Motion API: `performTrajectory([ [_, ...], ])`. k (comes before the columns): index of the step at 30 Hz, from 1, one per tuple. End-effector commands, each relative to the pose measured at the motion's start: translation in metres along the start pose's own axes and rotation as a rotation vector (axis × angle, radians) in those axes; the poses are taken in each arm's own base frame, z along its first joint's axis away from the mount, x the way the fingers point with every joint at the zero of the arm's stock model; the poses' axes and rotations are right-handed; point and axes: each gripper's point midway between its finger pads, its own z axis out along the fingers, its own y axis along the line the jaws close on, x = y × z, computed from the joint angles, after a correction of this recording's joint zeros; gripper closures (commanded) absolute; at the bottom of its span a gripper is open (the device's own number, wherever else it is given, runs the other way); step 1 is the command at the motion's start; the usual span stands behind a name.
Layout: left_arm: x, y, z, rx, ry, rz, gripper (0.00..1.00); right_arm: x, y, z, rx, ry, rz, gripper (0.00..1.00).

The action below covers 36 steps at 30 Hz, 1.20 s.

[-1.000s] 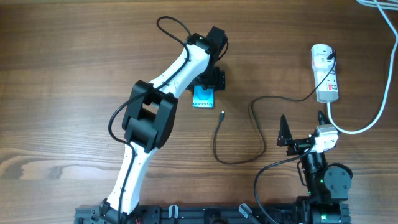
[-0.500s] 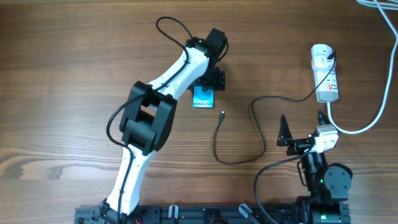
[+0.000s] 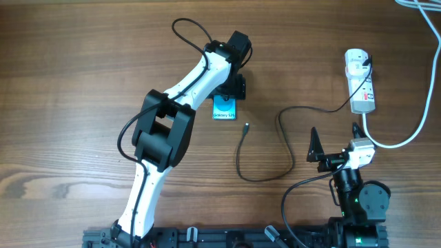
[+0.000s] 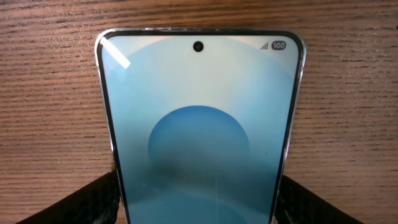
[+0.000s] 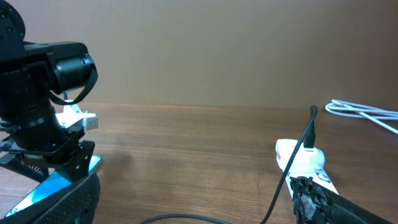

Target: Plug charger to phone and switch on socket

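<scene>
Overhead shows one phone (image 3: 224,109), one charger (image 3: 238,160), one socket (image 3: 361,81).

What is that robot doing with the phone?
The left claw sits over the phone, one finger on each side; whether it grips yet is unclear. The charger lies loose on the table nearby, not plugged into the phone. The right claw hangs open some way from the socket, holding nothing.

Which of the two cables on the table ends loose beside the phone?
The thin black charger: its plug tip lies free beside the phone. The thicker white cable runs from the socket off the table.
</scene>
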Motion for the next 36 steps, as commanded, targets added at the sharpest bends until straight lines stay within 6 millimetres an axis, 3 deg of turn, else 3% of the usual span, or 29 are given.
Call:
performTrajectory([
  [1, 0.022, 0.003, 0.02, 0.007, 0.094, -0.023, 0.21, -0.002, 0.0, 0.0, 0.001, -0.01, -0.007, 0.0],
  [8, 0.013, -0.001, -0.009, 0.035, 0.039, -0.024, 0.25, -0.002, 0.0, 0.0, 0.001, -0.01, -0.007, 0.0],
  [16, 0.015, 0.001, -0.019, 0.036, 0.038, -0.025, 0.25, -0.002, 0.0, 0.0, 0.001, -0.01, -0.007, 0.0],
  [24, 0.015, -0.004, -0.067, 0.115, 0.004, -0.069, 0.23, -0.002, 0.0, 0.0, 0.001, -0.01, -0.007, 0.0],
  [30, 0.046, -0.044, -0.087, 0.438, 0.225, -0.099, 0.23, -0.002, 0.0, 0.0, 0.001, -0.01, -0.007, 0.0],
  [33, 0.046, -0.046, -0.105, 0.613, 0.319, -0.162, 0.23, -0.002, 0.0, 0.0, 0.001, -0.01, -0.007, 0.0],
  [36, 0.035, -0.035, -0.118, 0.724, 0.349, -0.224, 0.24, -0.002, -0.001, 0.0, 0.006, -0.01, -0.008, 0.0],
])
